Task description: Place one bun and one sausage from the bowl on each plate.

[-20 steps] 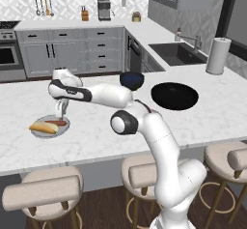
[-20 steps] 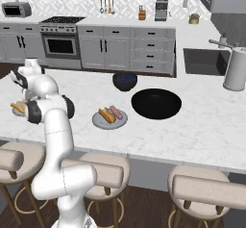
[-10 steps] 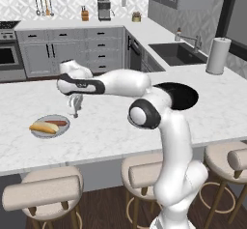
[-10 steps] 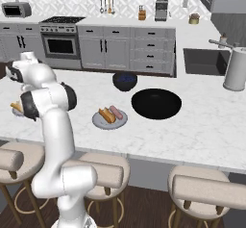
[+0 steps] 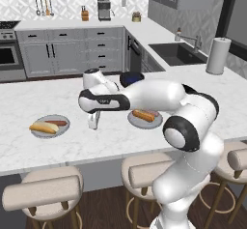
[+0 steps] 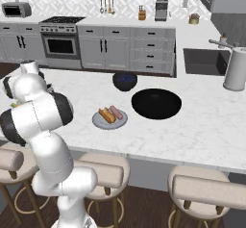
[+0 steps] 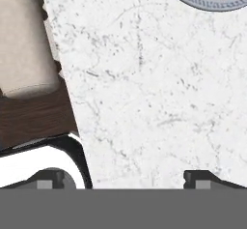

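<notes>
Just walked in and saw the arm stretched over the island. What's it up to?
The arm is serving hot dogs. Its gripper hangs open and empty over the bare counter, beside the left plate, which holds a bun and a sausage. The other plate also carries one of each. The black bowl looks empty, so the job seems done.

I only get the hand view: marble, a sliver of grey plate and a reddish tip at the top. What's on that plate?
Observer: The left base view shows the whole plate: a bun and a sausage lie on it side by side.
Operator: Is the arm holding anything?
Observer: No. The end effector hangs open and empty over the counter, beside that plate.
Operator: Is there another plate?
Observer: Yes. The right base view shows a second plate, with another bun and another sausage.
</notes>
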Robot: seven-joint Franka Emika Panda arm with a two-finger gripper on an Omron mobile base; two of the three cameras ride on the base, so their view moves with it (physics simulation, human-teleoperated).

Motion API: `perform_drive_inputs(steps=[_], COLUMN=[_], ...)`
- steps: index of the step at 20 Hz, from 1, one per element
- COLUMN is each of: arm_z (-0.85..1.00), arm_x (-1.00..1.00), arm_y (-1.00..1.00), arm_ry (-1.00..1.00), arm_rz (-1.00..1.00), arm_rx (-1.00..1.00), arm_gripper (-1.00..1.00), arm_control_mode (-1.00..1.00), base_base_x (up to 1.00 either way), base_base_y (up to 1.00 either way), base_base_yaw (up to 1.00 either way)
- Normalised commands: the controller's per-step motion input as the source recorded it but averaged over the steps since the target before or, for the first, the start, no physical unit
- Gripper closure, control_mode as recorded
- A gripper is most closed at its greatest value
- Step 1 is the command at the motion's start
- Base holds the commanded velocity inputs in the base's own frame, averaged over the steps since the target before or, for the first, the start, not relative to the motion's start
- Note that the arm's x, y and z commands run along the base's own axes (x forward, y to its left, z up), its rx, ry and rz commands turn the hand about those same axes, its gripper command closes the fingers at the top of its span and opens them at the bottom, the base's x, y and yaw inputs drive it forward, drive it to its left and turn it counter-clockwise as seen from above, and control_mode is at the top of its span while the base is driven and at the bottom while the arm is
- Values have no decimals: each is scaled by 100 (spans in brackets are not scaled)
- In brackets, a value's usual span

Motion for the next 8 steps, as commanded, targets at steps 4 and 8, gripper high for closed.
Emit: perform_drive_inputs(steps=[4,8], arm_z=[54,83], arm_x=[-66,-24], arm_y=[-62,-41], arm_ry=[0,-2], arm_rz=[-9,-9], arm_rx=[0,0], arm_gripper=[-100,-100], arm_control_mode=[-100,-100], base_base_x=[0,0], base_base_y=[0,0], base_base_yaw=[0,0])
